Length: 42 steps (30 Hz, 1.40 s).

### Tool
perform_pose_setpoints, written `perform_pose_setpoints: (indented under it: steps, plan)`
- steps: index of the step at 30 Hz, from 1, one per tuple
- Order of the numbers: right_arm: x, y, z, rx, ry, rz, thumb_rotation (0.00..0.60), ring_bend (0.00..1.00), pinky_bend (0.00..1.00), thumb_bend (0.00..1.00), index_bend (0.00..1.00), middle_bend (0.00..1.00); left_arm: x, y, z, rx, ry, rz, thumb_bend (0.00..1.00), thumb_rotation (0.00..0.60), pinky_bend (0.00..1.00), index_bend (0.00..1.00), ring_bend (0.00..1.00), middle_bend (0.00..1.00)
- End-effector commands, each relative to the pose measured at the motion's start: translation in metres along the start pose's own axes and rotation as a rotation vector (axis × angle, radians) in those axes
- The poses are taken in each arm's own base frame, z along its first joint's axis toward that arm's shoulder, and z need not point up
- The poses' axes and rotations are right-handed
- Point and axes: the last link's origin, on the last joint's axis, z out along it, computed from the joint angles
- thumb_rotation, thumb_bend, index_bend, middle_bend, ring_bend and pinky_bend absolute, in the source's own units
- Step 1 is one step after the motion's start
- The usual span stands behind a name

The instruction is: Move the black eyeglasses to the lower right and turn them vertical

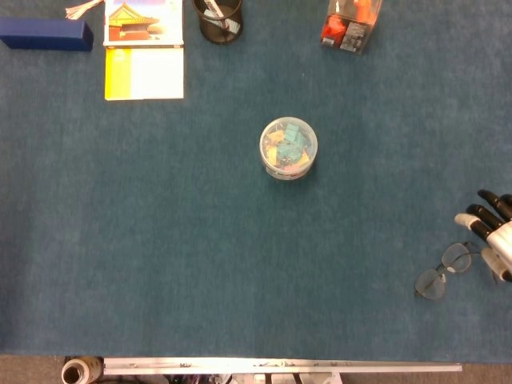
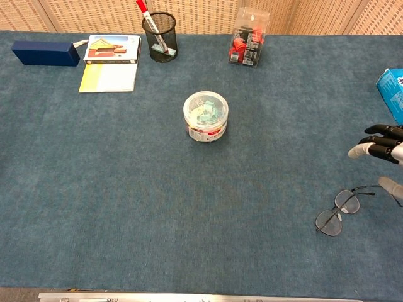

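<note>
The black thin-framed eyeglasses (image 1: 442, 271) (image 2: 337, 212) lie on the blue table mat at the lower right, set diagonally with the lenses toward the lower left. My right hand (image 1: 490, 233) (image 2: 380, 151) reaches in from the right edge just above and right of them. Its fingers are spread, and its thumb sits at the end of the temple arm; whether it touches I cannot tell. Nothing is gripped. My left hand appears in neither view.
A clear tub of coloured clips (image 1: 288, 149) (image 2: 206, 116) stands mid-table. Along the far edge are a blue case (image 2: 45, 52), booklets (image 2: 111, 63), a mesh pen cup (image 2: 160, 36) and a clear box with red items (image 2: 249, 37). A blue carton (image 2: 393, 91) sits at the right edge.
</note>
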Motion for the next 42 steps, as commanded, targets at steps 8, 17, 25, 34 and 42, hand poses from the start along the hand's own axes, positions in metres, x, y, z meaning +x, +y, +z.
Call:
perform_pose_setpoints:
  steps: [8,17,25,34,42]
  plan:
    - [-0.007,-0.005,0.004,0.018,-0.016,0.003,0.6,0.14,0.25,0.4,0.28,0.28,0.001,0.0,0.0,0.0,0.002,-0.002,0.38,0.6,0.53,0.47,0.4,0.54]
    - [-0.011,-0.008,0.005,0.028,-0.033,0.002,0.6,0.14,0.25,0.4,0.28,0.28,0.001,0.0,0.0,0.001,0.002,-0.005,0.38,0.6,0.53,0.48,0.4,0.54]
    - [-0.018,-0.009,0.006,0.032,-0.062,-0.004,0.6,0.14,0.25,0.4,0.28,0.28,0.001,0.0,0.0,0.001,0.003,-0.004,0.38,0.6,0.53,0.48,0.4,0.54]
    - [-0.027,-0.013,0.01,0.048,-0.097,-0.009,0.6,0.14,0.25,0.4,0.28,0.28,0.003,-0.001,-0.001,0.002,0.007,-0.008,0.38,0.6,0.53,0.47,0.4,0.54]
    - [-0.034,-0.015,0.014,0.049,-0.121,-0.014,0.6,0.14,0.25,0.4,0.28,0.28,0.003,-0.001,-0.001,0.0,0.005,-0.012,0.38,0.6,0.53,0.48,0.4,0.54]
